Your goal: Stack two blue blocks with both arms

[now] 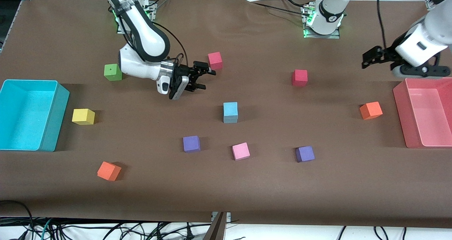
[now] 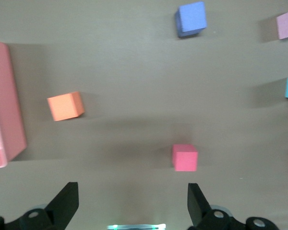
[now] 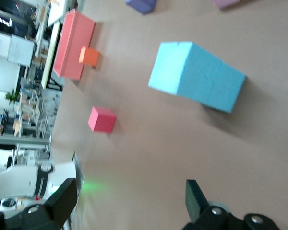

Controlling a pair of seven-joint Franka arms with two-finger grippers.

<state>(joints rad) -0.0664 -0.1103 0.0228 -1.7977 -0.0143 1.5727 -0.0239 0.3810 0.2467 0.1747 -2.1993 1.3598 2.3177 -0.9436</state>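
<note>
two light sky-blue foam cubes (image 1: 230, 112) stand stacked mid-table. right gripper (image 1: 201, 78), jaws wide and empty, hovers at their ten o'clock; left gripper (image 1: 371, 59), likewise empty, at two o'clock.

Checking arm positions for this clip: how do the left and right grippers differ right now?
The right gripper hangs over the table's middle, near the blue stack; the left gripper is at its own end, near the pink bin. The magenta cube sits beside the right; nothing sits beside the left. Both are open and empty.
</note>
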